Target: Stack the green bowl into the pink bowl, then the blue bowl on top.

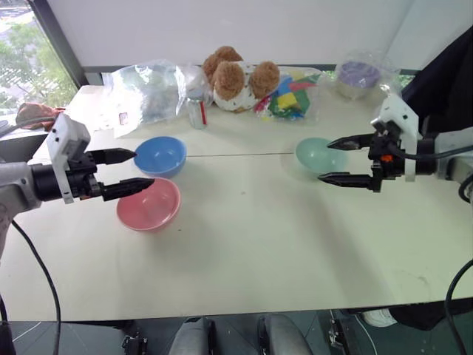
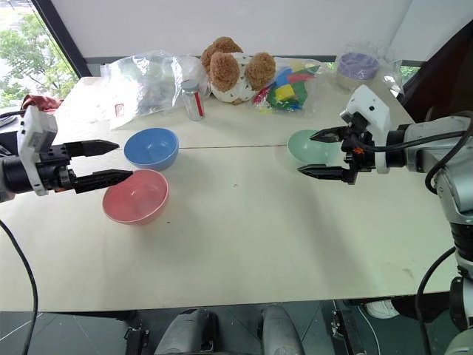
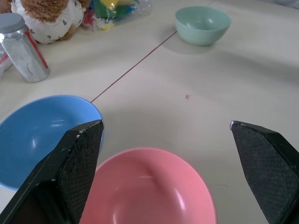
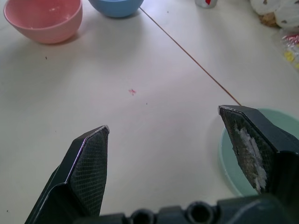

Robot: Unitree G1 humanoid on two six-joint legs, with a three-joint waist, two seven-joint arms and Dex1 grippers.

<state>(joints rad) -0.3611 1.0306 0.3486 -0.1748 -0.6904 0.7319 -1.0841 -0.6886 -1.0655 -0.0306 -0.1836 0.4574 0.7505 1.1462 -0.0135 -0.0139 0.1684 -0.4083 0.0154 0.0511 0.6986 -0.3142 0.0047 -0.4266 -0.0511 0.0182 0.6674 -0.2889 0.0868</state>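
Observation:
The green bowl (image 1: 319, 155) sits upright on the right half of the table. My right gripper (image 1: 334, 161) hovers open over its near rim, with nothing between the fingers (image 4: 247, 144). On the left, the blue bowl (image 1: 160, 156) stands just behind the pink bowl (image 1: 149, 204), the two almost touching. My left gripper (image 1: 144, 168) hangs open above the gap between those two bowls, holding nothing. In the left wrist view its fingers (image 3: 70, 163) frame the pink bowl (image 3: 149, 186) and the blue bowl (image 3: 42, 135).
Along the table's far edge lie clear plastic bags (image 1: 148, 92), a small capped jar (image 1: 196, 111), a brown plush toy (image 1: 236, 78), a bag of coloured pieces (image 1: 292, 96) and a purple bagged bowl (image 1: 360, 74). A seam (image 1: 244, 154) runs across the tabletop.

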